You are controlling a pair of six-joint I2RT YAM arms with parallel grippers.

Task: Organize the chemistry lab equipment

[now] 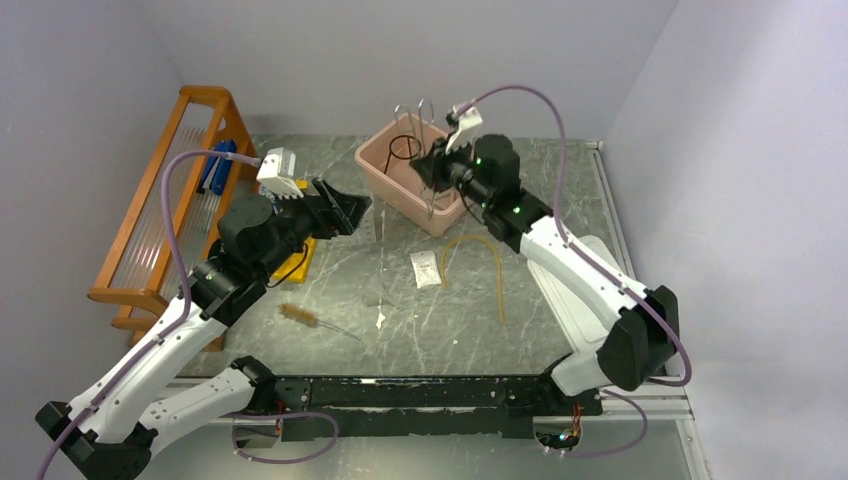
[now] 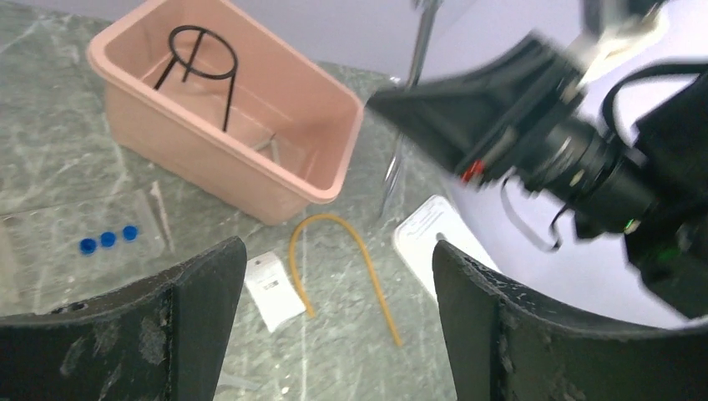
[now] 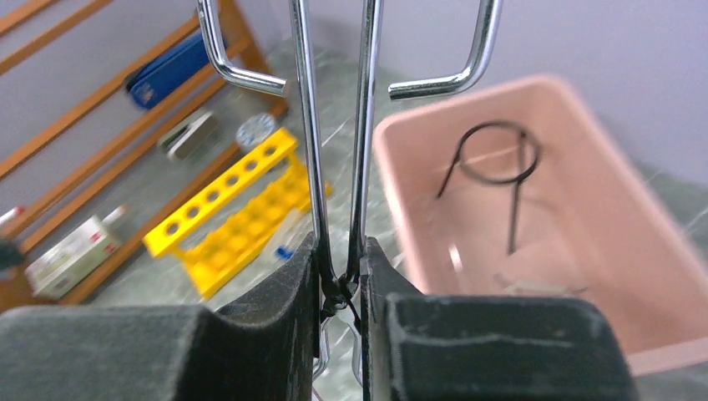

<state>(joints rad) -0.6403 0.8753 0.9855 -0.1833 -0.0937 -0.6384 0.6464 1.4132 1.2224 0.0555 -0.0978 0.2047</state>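
R gripper (image 3: 341, 276) is clamped narrow on the metal tongs (image 3: 365, 125). Their long axis stands upright, bent ends up (lower tips hidden), over the pink tub (image 3: 534, 81) near the table's far edge. L gripper (image 2: 338, 246) is wide open, empty and farther off toward the left edge.

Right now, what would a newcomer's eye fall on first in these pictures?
The right end effector is shut on metal tongs, held upright close to the pink tub at the far side of the table. A black tripod is in the tub, and tan tubing lies arched before it.
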